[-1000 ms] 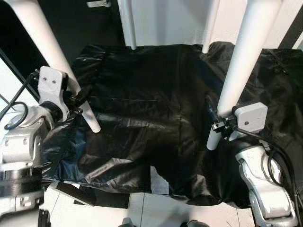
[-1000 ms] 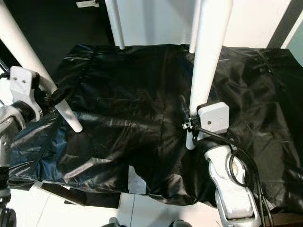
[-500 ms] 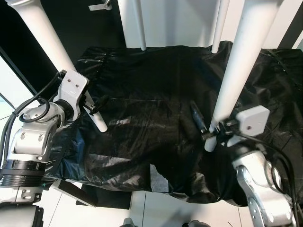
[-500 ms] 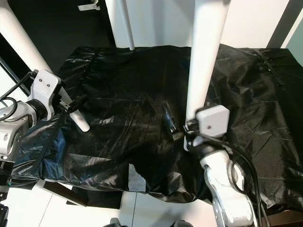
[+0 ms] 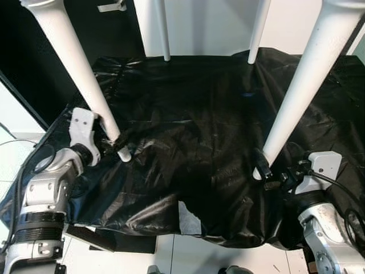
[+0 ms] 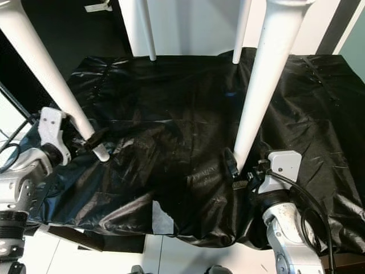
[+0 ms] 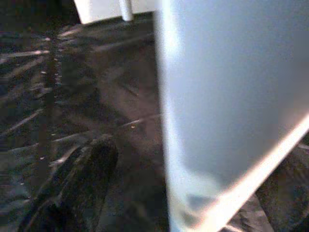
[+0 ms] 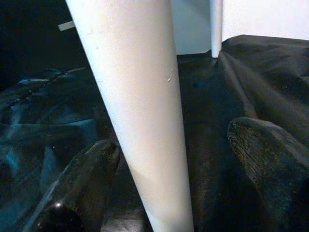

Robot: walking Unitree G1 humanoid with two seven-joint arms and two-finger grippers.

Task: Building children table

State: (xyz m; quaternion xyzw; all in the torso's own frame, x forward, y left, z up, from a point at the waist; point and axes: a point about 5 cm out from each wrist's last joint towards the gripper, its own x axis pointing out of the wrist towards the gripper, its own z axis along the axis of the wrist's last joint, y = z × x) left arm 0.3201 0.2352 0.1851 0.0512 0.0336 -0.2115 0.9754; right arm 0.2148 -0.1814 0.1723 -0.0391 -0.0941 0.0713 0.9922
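A white children's table stands over a black plastic sheet [image 5: 194, 114], and I see its four round legs from above. The near-left leg [image 5: 74, 68] slants down to a tip on the sheet. My left gripper [image 5: 117, 147] sits at that tip, and in the left wrist view one finger [image 7: 72, 183] stands apart from the leg [image 7: 227, 96]. My right gripper [image 5: 267, 174] is at the foot of the near-right leg [image 5: 302, 85]. It is open, and the leg [image 8: 140, 111] stands between its fingers [image 8: 270, 164] with a gap on one side.
Two thinner far legs [image 5: 164, 28] [image 5: 258, 28] stand at the back of the sheet before a white wall. The crumpled sheet ends near me over pale floor [image 5: 171, 251], with a dark board [image 5: 91, 237] sticking out at the lower left.
The whole picture has shifted. Both grippers have slid down their legs to the tips. The right gripper now sits lower and closer to me, and the left gripper has dropped to the tip of its leg.
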